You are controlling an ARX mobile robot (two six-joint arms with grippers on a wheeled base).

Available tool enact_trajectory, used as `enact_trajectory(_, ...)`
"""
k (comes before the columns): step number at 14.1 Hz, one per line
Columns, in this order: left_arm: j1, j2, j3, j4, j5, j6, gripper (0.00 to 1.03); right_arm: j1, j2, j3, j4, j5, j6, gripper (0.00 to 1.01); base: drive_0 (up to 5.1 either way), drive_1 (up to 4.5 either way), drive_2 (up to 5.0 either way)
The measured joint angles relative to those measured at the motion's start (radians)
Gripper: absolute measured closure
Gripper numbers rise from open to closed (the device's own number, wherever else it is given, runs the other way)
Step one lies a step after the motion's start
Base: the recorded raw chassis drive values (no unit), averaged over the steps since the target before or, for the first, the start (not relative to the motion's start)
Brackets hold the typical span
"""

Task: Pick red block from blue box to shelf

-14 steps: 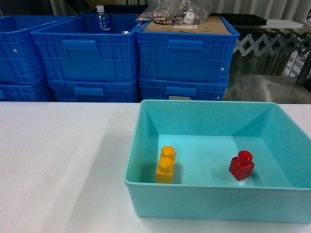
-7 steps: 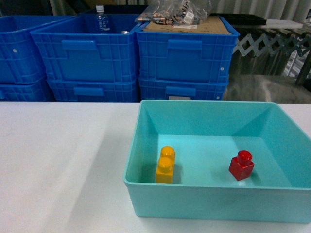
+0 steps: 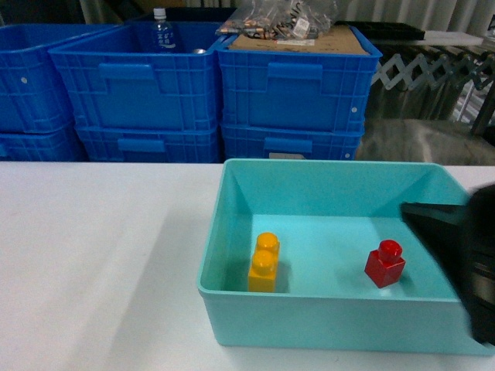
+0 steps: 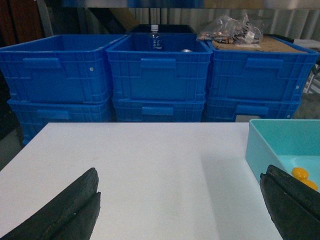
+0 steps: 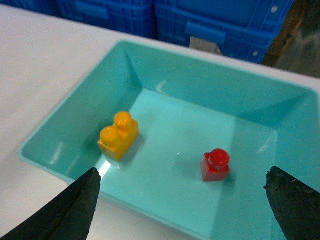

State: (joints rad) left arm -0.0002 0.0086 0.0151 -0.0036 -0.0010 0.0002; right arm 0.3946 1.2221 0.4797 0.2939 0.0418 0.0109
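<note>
Head view: yellow brick [image 3: 264, 262] beside red block [image 3: 384, 263]; right pincer [image 5: 180, 210] spread apart above

Head cam front-on, wrist cams low, all sharing blue box [image 3: 232, 317]

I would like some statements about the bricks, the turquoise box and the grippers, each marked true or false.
1. The red block stands inside the blue box. True.
2. The right gripper is shut on the red block. False: its fingers are wide apart, above the box, touching nothing.
3. The yellow brick has two studs. True.
4. The two bricks touch each other. False: bare box floor lies between them.
5. The left gripper is open over the white table. True.
</note>
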Motion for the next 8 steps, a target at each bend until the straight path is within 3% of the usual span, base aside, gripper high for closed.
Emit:
enact_trajectory(2, 0.000, 0.000, 0.000, 0.000, 0.000, 0.000, 0.05, 0.012, 0.284, 0.162, -0.042, 0.041, 0.049, 0.03, 0.0, 0.00, 0.0)
enact_trajectory(3, 0.000, 0.000, 0.000, 0.000, 0.000, 0.000, 0.05, 0.010, 0.508, 0.315, -0.076, 0.094, 0.087, 0.03, 0.0, 0.00, 0.0)
enact_trajectory(8, 0.000, 0.000, 0.000, 0.000, 0.000, 0.000, 0.05, -0.051, 0.750, 0.506, -0.095, 0.181, 0.098, 0.03, 0.0, 0.00, 0.0)
